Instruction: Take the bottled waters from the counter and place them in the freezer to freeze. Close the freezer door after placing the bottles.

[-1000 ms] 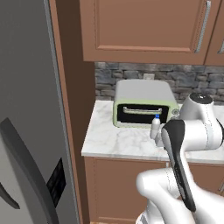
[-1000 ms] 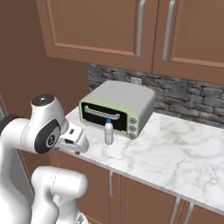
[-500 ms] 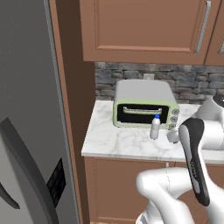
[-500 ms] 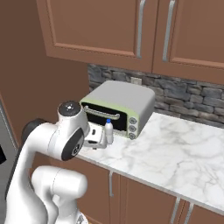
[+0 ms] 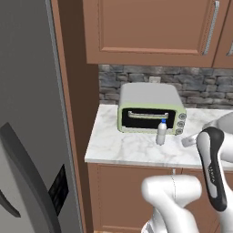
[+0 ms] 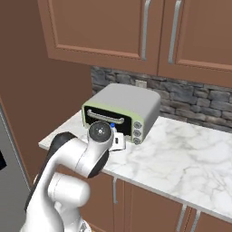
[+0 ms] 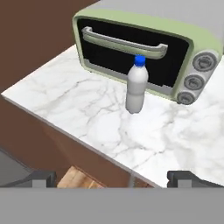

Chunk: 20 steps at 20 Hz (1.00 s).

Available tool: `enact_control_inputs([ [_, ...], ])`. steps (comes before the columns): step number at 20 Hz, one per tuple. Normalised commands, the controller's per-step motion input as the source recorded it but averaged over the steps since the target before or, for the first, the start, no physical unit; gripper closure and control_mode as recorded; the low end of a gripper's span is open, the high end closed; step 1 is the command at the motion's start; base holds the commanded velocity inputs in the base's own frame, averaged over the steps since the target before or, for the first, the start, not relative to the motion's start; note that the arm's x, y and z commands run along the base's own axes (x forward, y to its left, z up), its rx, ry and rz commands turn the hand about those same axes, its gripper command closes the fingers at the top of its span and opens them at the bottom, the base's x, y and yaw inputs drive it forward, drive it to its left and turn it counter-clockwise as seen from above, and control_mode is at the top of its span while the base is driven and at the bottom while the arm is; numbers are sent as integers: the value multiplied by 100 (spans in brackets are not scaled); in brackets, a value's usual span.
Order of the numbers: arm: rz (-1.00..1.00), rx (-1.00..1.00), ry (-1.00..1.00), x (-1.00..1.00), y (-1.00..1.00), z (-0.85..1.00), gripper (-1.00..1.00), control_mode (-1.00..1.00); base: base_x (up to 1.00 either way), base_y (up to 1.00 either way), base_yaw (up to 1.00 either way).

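While spread wide and empty, gripper (image 7: 109, 177) off the counter (image 7: 87, 118) edge, short of upright bottle (image 7: 136, 85).

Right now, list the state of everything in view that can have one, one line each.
Bottle: upright on the counter, cap on, in front of the oven door, not held.
Toaster oven: door shut.
Freezer: door shut.
Upper cabinets: doors shut.
Pincer: open, empty, short of the bottle.
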Motion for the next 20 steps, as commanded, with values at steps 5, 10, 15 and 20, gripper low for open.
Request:
enact_control_inputs([
  [5,15,9,-30,23,-11,-42,-100,-100,0,0,0],
  [10,19,10,-33,28,-2,-24,-100,-100,0,0,0],
  [15,18,1,-31,11,1,-2,-100,-100,0,0,0],
  [20,16,0,-17,28,0,0,-100,-100,0,0,0],
])
